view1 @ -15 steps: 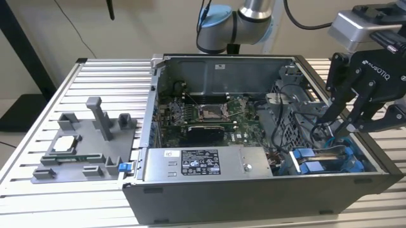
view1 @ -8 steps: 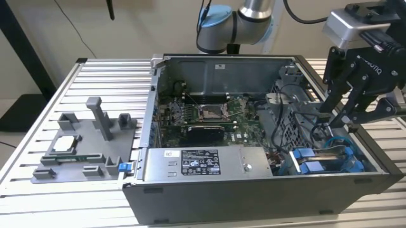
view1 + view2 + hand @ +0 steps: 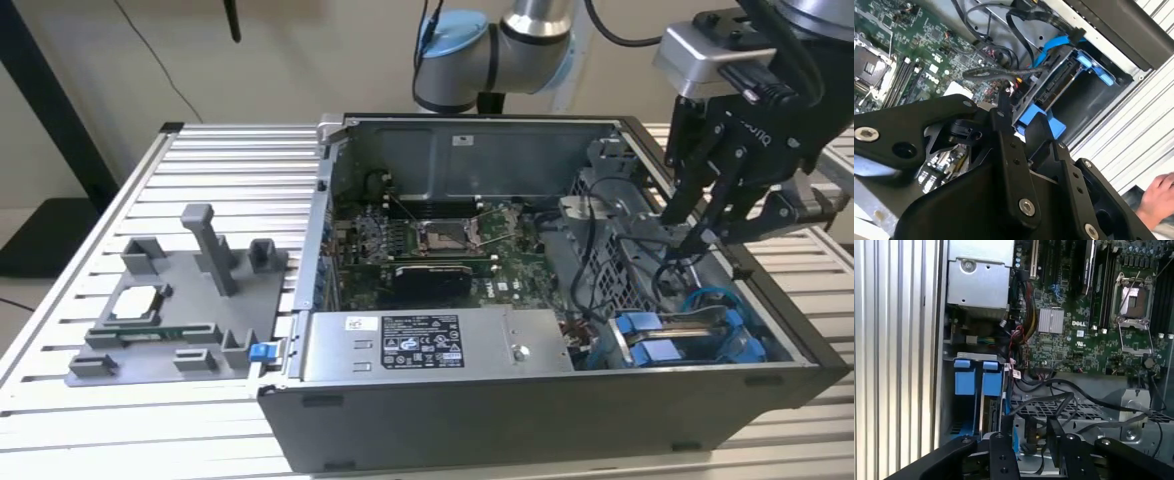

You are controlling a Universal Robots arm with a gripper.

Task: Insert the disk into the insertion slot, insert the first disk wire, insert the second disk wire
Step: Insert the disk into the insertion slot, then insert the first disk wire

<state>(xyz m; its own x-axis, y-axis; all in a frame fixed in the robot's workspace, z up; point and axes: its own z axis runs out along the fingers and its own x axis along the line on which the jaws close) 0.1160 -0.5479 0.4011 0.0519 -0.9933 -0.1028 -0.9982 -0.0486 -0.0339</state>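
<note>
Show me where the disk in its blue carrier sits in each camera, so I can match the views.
Exterior view: the disk sits in the case corner at the exterior view's right, beside the power-supply box.
Second wrist view: the disk lies edge-on beside the case wall.
First wrist view: the disk shows its blue tabs along the case wall, next to the power-supply box.
Shared landmark: the CPU socket.

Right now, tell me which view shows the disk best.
The second wrist view: the disk is close, its end and blue carrier plain. The first wrist view shows its blue tabs and one edge; the exterior view shows it small.
</note>
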